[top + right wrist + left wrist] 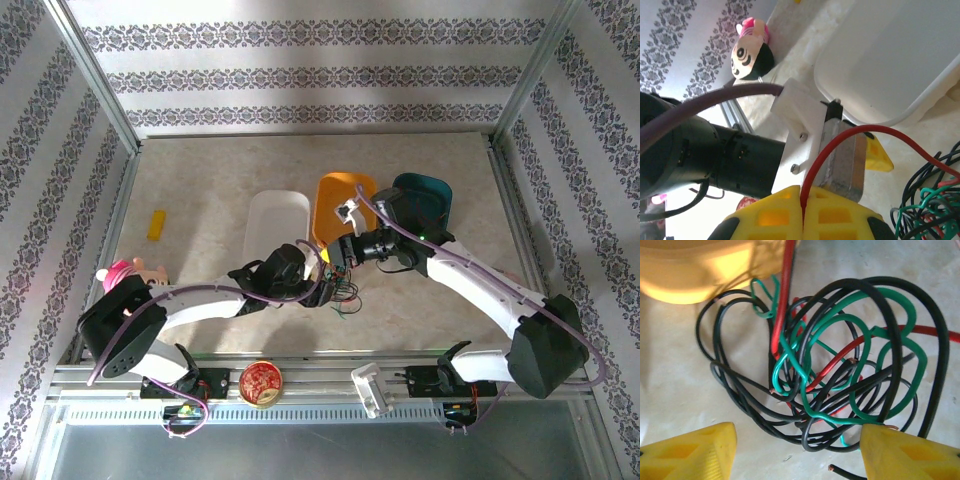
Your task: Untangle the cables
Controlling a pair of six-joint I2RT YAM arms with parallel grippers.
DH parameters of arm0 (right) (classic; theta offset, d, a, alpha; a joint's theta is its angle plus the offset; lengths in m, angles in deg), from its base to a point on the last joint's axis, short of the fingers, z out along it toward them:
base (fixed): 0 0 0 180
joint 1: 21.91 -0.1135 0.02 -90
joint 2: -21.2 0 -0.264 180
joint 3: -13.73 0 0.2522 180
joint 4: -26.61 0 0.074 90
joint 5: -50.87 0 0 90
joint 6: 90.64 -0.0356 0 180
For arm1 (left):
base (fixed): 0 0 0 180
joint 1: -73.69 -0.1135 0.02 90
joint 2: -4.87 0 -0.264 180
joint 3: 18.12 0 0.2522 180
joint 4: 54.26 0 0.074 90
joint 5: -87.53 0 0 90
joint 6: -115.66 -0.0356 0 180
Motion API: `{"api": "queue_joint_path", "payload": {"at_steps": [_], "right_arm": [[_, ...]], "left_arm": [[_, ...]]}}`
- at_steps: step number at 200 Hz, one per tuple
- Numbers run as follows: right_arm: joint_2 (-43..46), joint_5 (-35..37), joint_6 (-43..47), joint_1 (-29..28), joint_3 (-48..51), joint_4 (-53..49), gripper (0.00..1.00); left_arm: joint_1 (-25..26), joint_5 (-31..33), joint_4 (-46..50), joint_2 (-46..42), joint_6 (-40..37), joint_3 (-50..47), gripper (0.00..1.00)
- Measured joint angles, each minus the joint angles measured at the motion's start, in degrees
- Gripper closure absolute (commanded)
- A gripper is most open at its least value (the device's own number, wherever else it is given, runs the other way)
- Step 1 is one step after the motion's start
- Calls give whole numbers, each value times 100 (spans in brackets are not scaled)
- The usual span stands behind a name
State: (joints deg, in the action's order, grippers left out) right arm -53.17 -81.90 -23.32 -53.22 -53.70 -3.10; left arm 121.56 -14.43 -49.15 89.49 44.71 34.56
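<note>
Beige marbled tabletop point(200, 200) between patterned wallpaper walls carries the tangle of thin black, red and green cables point(830, 370), which lies just in front of a blurred orange tray point(695, 270). From above, the heap is mostly covered by both wrists and only some of its strands show. In the right wrist view it is cut off at the lower right corner. The left gripper point(800, 455) has its yellow fingers point(690, 452) spread wide at the tangle's near edge, gripping nothing, and the outer loops run up to one finger. The right gripper point(802, 207) has its fingers pressed together, pinching one red cable point(875, 128) that arches over towards the heap.
</note>
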Motion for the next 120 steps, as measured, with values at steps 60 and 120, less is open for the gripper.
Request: {"api": "queue_joint_path", "payload": {"at_steps": [60,120], "right_arm": [[52,-50,-501,535,271,358,100],[50,-17,-726,721,435,487,100]], "left_arm": [[0,-625,-90,232,-118,153,26],[0,-680,-44,52,-284,299,29]]}}
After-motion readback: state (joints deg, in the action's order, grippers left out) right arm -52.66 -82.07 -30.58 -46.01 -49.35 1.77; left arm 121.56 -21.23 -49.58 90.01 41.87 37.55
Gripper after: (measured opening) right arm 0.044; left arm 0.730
